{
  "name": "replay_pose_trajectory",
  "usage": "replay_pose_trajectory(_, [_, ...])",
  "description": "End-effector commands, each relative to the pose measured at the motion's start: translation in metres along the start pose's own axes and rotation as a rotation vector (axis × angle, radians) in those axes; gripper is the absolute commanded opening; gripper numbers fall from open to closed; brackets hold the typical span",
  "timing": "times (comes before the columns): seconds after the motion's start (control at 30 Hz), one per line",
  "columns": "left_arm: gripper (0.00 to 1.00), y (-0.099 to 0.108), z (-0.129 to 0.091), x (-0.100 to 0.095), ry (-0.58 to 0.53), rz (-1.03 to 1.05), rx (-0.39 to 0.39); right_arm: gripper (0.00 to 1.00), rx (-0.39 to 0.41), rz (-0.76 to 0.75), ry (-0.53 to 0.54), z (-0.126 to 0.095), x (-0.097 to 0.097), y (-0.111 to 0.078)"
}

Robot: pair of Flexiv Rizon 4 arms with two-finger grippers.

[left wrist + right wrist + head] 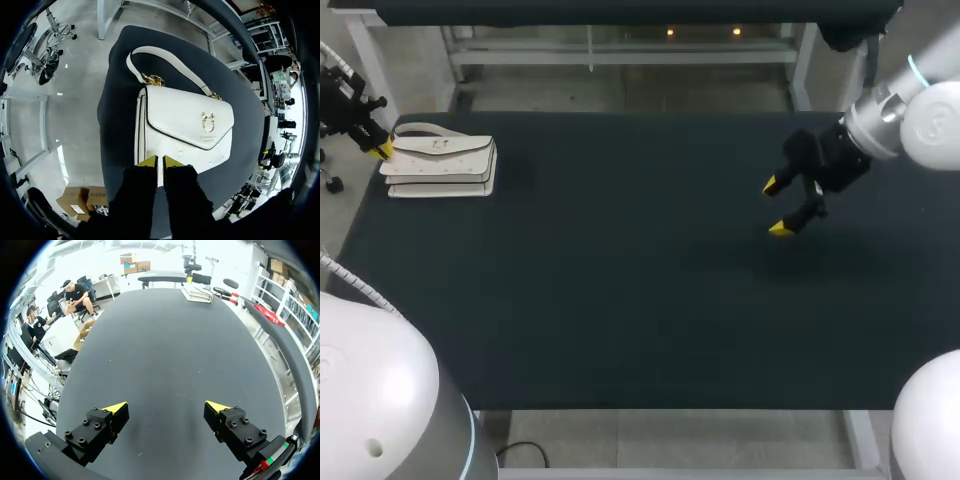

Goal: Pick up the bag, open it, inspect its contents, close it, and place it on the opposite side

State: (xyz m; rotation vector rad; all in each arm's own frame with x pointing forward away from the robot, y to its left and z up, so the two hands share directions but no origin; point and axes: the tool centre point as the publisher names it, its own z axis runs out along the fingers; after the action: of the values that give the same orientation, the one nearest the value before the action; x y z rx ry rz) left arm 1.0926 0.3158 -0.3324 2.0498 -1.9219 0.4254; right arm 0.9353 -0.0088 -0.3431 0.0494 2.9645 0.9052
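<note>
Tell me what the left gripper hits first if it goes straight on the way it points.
The bag. The left gripper points straight at its near end and is at it or just short of it. Neither view shows whether they already touch.

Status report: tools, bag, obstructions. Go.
Left tool shut, tips at the edge of the bag. Right tool open above the table, apart from the bag. Bag lying flat, flap closed. No obstruction seen.

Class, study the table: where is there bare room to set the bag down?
The table is bare from the bag across the middle to the right gripper, and along the near edge. Crowded only at the far left corner: bag and left gripper together.
</note>
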Motion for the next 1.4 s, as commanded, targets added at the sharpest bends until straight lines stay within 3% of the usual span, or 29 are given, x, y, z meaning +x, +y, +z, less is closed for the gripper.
replay_pose_trajectory(0.03, [0.00,-0.004,-0.004,0.012,-0.021,0.020,-0.045,1.00,-0.003,-0.001,-0.001,0.001,0.000,-0.001])
replay_pose_trajectory(0.73, [0.00,0.015,-0.019,0.078,-0.144,0.109,0.046,1.00,-0.003,-0.001,-0.001,0.001,0.000,-0.001])
replay_pose_trajectory(1.07, [0.00,0.024,-0.028,0.090,-0.139,0.130,0.069,1.00,-0.003,-0.001,-0.001,0.001,0.000,-0.001])
replay_pose_trajectory(1.13, [0.71,0.026,-0.030,0.091,-0.136,0.133,0.078,1.00,-0.003,-0.001,-0.001,0.001,0.000,-0.001])
replay_pose_trajectory(1.17, [0.90,0.027,-0.031,0.091,-0.133,0.133,0.079,1.00,-0.003,-0.001,-0.001,0.001,0.000,-0.001])
replay_pose_trajectory(1.2, [1.00,0.027,-0.032,0.090,-0.134,0.128,0.084,1.00,-0.003,-0.001,-0.001,0.001,0.000,-0.001])
replay_pose_trajectory(1.4, [1.00,0.029,-0.039,0.074,-0.112,0.077,0.119,1.00,-0.003,-0.001,-0.001,0.001,0.000,-0.001])
